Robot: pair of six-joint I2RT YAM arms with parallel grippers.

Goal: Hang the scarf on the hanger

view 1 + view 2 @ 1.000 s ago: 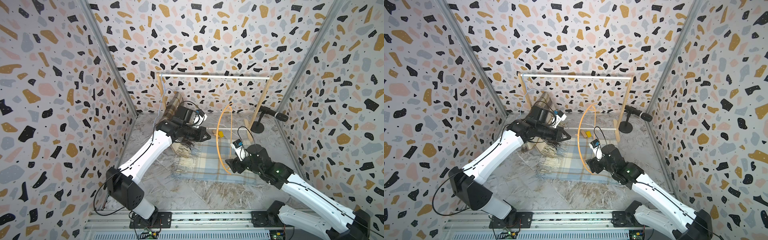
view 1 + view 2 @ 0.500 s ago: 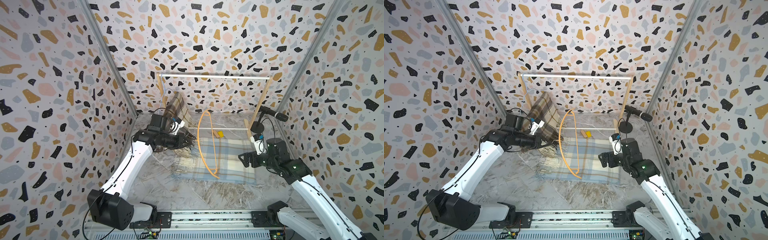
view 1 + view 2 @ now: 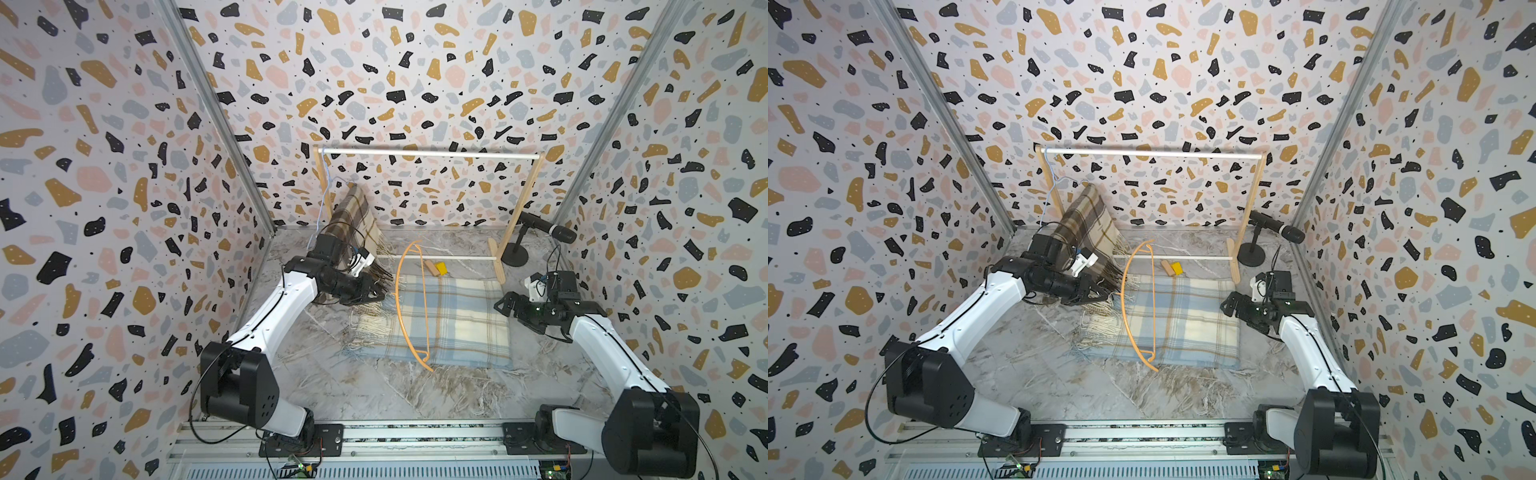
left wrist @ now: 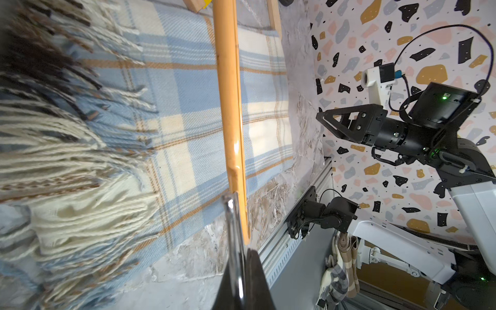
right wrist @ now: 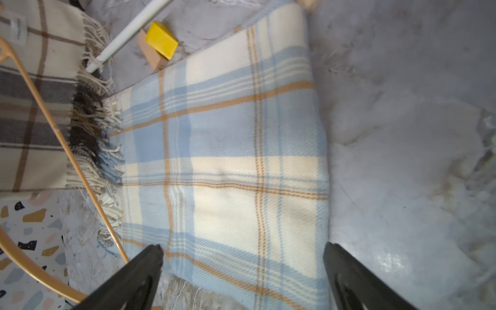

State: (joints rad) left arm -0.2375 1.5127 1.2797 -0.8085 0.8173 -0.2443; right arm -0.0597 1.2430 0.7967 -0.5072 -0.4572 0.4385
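Figure 1. Blue scarf flat on the floor, orange hanger held upright over it.

Top views: in both top views the left gripper grips the hanger by its hook. The exact grip point is too small to resolve. The right gripper, fingers spread wide and holding nothing, hangs at the scarf's edge. Left wrist: the hanger's chrome hook passes between the closed fingers; the near fringe is blurred. Right wrist: 2 fingertips stand wide apart, 1 over the scarf and 1 over bare floor. A small label on the brown scarf is too blurred to read, and the frame cuts off the hanger.
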